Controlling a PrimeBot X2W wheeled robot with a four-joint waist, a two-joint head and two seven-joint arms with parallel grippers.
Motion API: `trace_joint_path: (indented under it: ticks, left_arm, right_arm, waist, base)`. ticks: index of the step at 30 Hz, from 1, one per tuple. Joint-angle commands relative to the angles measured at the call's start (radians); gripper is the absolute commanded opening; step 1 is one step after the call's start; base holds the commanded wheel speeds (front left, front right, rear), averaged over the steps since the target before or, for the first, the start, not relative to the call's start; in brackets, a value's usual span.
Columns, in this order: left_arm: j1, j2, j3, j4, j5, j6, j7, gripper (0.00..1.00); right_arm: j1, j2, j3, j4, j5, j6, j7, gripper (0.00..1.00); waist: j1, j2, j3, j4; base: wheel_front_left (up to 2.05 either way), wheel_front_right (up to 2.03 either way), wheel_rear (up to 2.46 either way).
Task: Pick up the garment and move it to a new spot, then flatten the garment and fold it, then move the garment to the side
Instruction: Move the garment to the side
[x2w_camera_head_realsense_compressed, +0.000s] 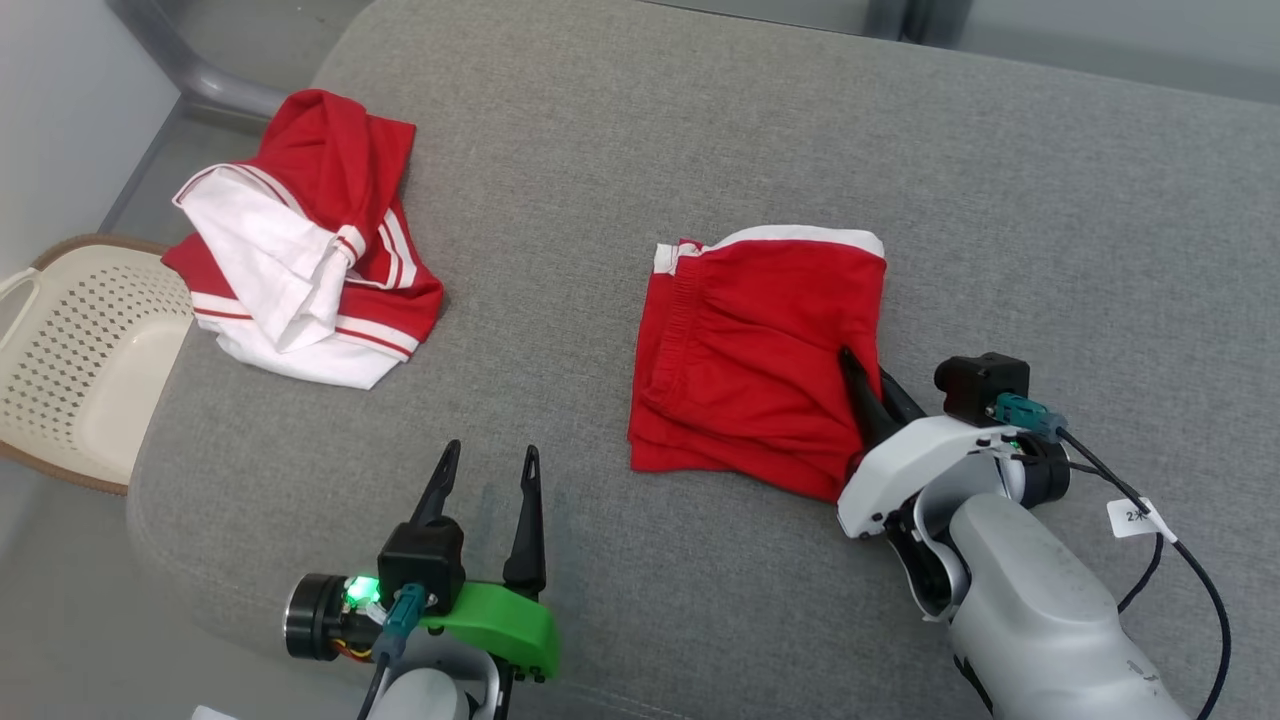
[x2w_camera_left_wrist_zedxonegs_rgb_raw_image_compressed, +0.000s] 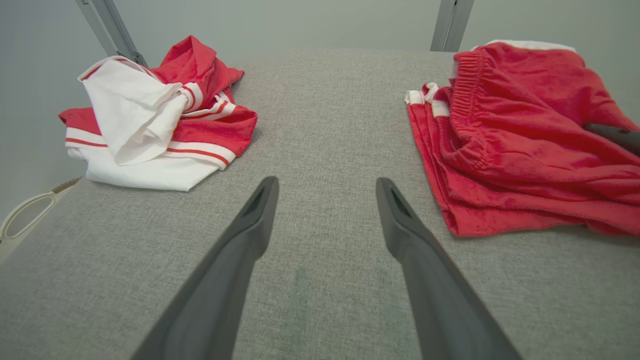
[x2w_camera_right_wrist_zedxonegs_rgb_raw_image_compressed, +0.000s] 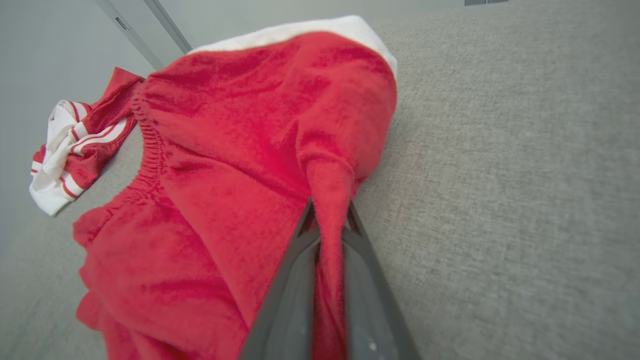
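Folded red shorts (x2w_camera_head_realsense_compressed: 755, 355) with white trim and an elastic waistband lie on the grey cushion, right of centre; they also show as the shorts (x2w_camera_left_wrist_zedxonegs_rgb_raw_image_compressed: 525, 135) and the shorts (x2w_camera_right_wrist_zedxonegs_rgb_raw_image_compressed: 240, 165). My right gripper (x2w_camera_head_realsense_compressed: 868, 372) is shut on a pinched ridge of the red fabric at the shorts' right edge; in the right wrist view the cloth runs between the right gripper's (x2w_camera_right_wrist_zedxonegs_rgb_raw_image_compressed: 327, 212) dark fingers. My left gripper (x2w_camera_head_realsense_compressed: 490, 462) stands open over bare cushion near the front edge, left of the shorts, nothing between the left gripper's (x2w_camera_left_wrist_zedxonegs_rgb_raw_image_compressed: 325, 187) fingers.
A crumpled red and white striped garment (x2w_camera_head_realsense_compressed: 305, 240) lies at the cushion's back left. A cream perforated basket (x2w_camera_head_realsense_compressed: 75, 355) sits on the floor off the left edge. The grey cushion (x2w_camera_head_realsense_compressed: 1050, 220) has bare room at the right and the back.
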Motion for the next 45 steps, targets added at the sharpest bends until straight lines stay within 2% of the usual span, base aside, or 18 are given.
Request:
trace_joint_path:
  ticks: [1,11,19,25,37,40,45]
  left_arm:
    - [-0.013,0.003,0.005,0.001,0.008,0.001,0.000,1.00]
    - [-0.024,0.003,0.023,0.015,0.022,-0.019,0.000,1.00]
    - [-0.032,0.003,0.046,0.029,0.018,-0.037,0.000,1.00]
    - [-0.048,0.003,0.066,0.045,0.053,-0.056,0.000,1.00]
    - [-0.049,0.004,0.094,0.071,0.102,-0.089,0.000,1.00]
    - [-0.056,0.005,0.096,0.077,0.114,-0.098,0.000,1.00]
    - [-0.082,0.005,0.084,0.090,0.129,-0.116,0.000,1.00]
  right_arm:
    - [0.007,-0.006,-0.008,-0.008,-0.005,0.000,-0.003,0.00]
    - [0.049,-0.005,-0.003,-0.048,0.005,0.000,-0.003,0.00]
    - [0.068,-0.004,0.006,-0.076,0.022,0.000,-0.003,0.00]
    - [0.073,-0.004,0.024,-0.093,0.050,0.000,-0.003,0.00]
    - [0.090,-0.003,0.070,-0.128,0.100,0.000,-0.003,0.00]
    - [0.098,-0.002,0.085,-0.135,0.108,0.000,-0.003,0.00]
    - [0.107,-0.002,0.060,-0.155,0.103,0.000,-0.003,0.00]
  waist:
    - [0.0000,0.0000,-0.015,-0.029]
    - [0.0000,0.0000,-0.047,-0.194]
    - [0.0000,0.0000,-0.055,-0.387]
    - [0.0000,0.0000,-0.052,-0.551]
    - [0.0000,0.0000,-0.043,-0.827]
    - [0.0000,0.0000,-0.041,-0.878]
    - [0.0000,0.0000,-0.017,-0.893]
  base:
    - [0.00,0.00,0.00]
    - [0.00,0.00,0.00]
    - [0.00,0.00,0.00]
    - [0.00,0.00,0.00]
    - [0.00,0.00,0.00]
    - [0.00,0.00,0.00]
    - [0.00,0.00,0.00]
